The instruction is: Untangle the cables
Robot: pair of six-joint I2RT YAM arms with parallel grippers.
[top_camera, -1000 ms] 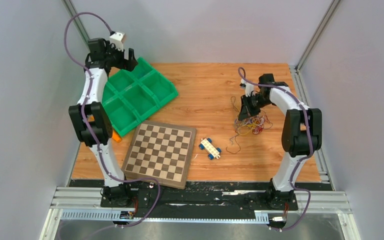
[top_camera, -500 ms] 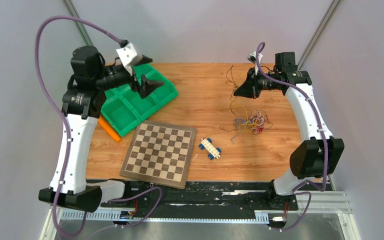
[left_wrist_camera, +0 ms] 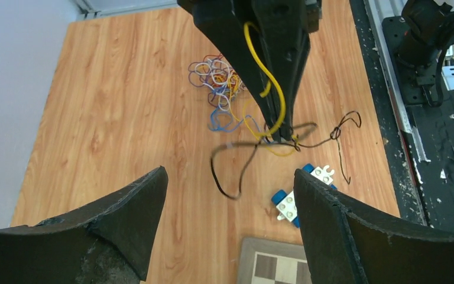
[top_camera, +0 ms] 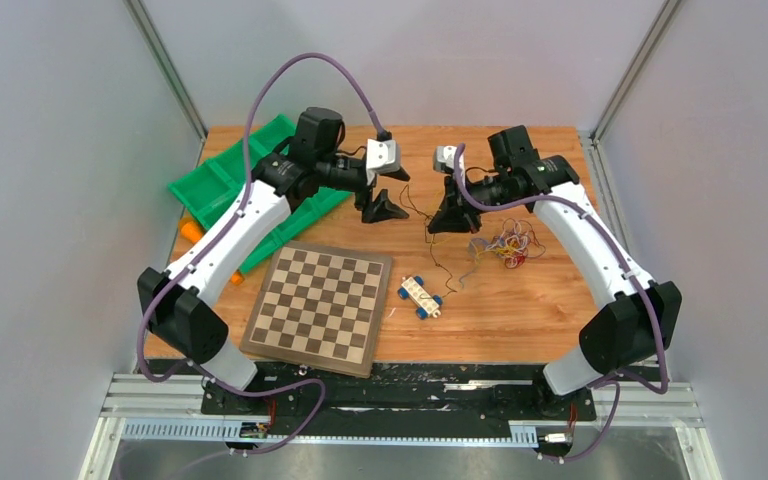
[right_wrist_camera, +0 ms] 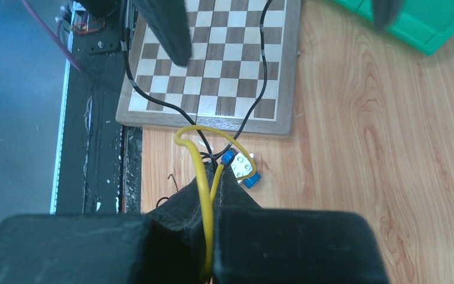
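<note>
Green plastic compartment tray (top_camera: pixel 205 183) at back left. The left arm covers most of it, so contents cannot be told. An orange object (top_camera: pixel 191 230) lies just beside its near edge.

Left gripper (left_wrist_camera: pixel 229 173): jaws spread wide, holding nothing, above the wood-grain table (top_camera: pixel 520 312).

Right gripper (right_wrist_camera: pixel 214 180): jaws pinched together on a yellow strand (left_wrist_camera: pixel 271 77) and a dark strand (left_wrist_camera: pixel 230 196) — both loop out from its fingertips.

Remaining thin mixed-colour wire cables (top_camera: pixel 507 245) lie as a clump on the table, just right of that gripper — near the white-and-blue toy car (top_camera: pixel 420 296).
</note>
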